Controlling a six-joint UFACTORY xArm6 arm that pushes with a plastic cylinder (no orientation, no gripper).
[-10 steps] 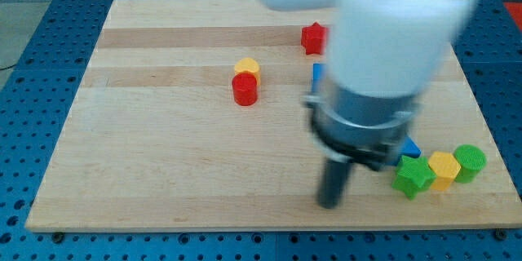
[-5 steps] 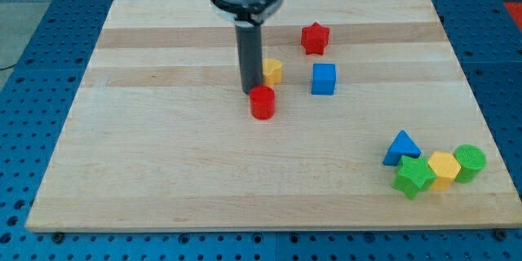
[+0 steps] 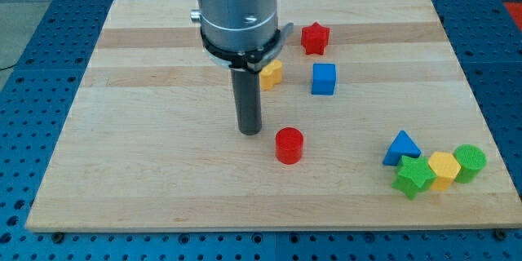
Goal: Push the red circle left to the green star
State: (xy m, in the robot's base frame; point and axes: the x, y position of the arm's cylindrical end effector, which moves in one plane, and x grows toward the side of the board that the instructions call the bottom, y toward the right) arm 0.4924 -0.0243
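- wooden board [image 3: 147, 163] fills most of the view, sits on blue perforated table [image 3: 24, 130]; no containers anywhere, all blocks lie loose on the board
- arm body, grey cylinder [image 3: 238, 8], comes in from 12 o'clock edge of the view, dark rod hanging below it
- my tip [image 3: 249, 131] rests on the board near centre, touching no block; it is a plain rod, nothing to open or close, holds nothing
- red circle [image 3: 289, 145] lies at about 4 o'clock from my tip, near but apart, a clear strip of board between them
- green star [image 3: 413, 177] sits far off at about 4 o'clock from my tip, well apart from the red circle, at roughly 3-4 o'clock of it
- blue triangle [image 3: 401, 148] just at 11 o'clock of the green star, close or touching, cannot tell which
- yellow block [image 3: 444, 169], looks hexagon-ish, touching the green star at its 3 o'clock
- green circle [image 3: 470, 162] touching that yellow block at its 2 o'clock, last in the row
- blue cube [image 3: 324, 78] at 2 o'clock from my tip, well apart
- red star [image 3: 314, 38] at 12 o'clock of the blue cube, near
- second yellow block [image 3: 272, 74] at 1 o'clock from my tip, partly hidden behind the arm body, shape not clear
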